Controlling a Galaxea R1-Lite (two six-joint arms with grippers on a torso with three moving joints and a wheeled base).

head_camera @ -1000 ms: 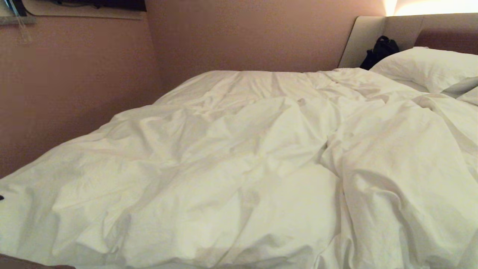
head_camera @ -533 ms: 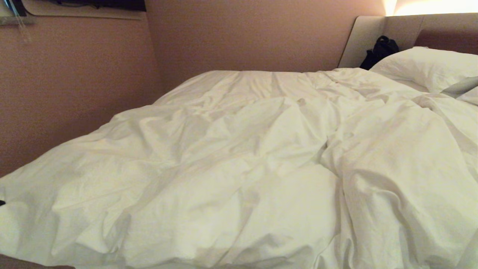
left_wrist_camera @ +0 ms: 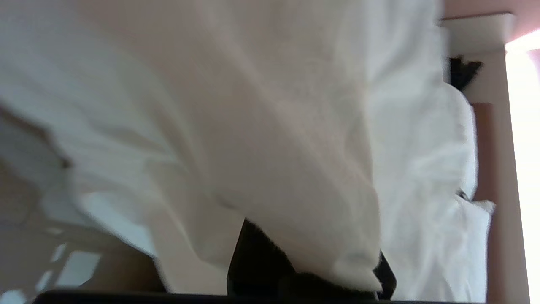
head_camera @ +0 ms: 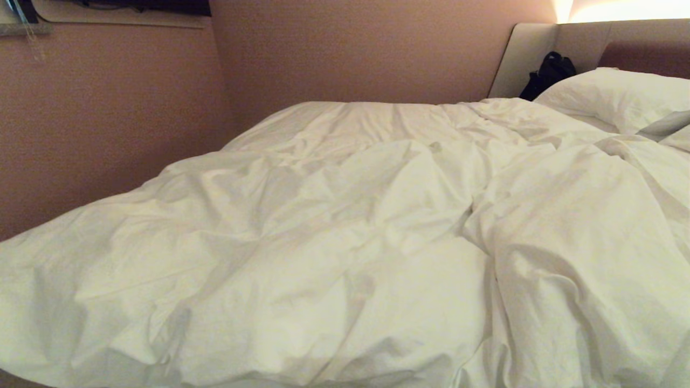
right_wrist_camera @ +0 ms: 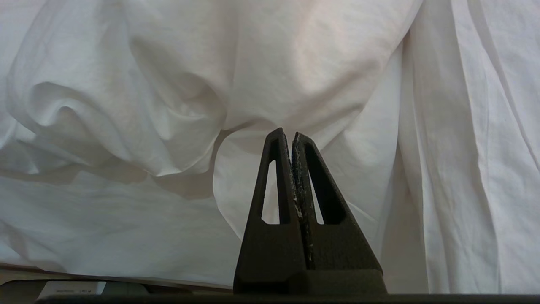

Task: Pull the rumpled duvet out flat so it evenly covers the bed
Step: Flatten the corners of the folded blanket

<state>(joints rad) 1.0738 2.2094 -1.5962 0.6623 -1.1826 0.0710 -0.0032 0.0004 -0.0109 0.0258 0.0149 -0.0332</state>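
The duvet [head_camera: 345, 242] lies heaped and creased across the bed [head_camera: 525, 56], covering nearly all of the mattress seen from the head view, with a deep fold running near-to-far right of centre and the pillows [head_camera: 614, 97] at the far right by the headboard. Neither arm shows in the head view.

The left gripper [left_wrist_camera: 308, 270] is closed tight on a fold of the duvet's edge: in the left wrist view the white cloth drapes over and between the dark fingers [left_wrist_camera: 257, 261], with one bunched corner poking out beside them. The bulk of the duvet stretches away from this grip toward the headboard (its long axis runs from the gripper toward the pillows), and bare floor shows just past the hanging edge, so this hold is judged to sit at the near left, off the head view's left edge.

The right gripper [right_wrist_camera: 292, 139] is closed with nothing in it; its two fingers meet, pointing at the duvet's hanging folds, apart from the cloth.

Judgement: the coming pull depends on the left arm alone, being the one already fastened. The slack lies to the right and far side of the grip, so drawing the edge away from the headboard should take it up.
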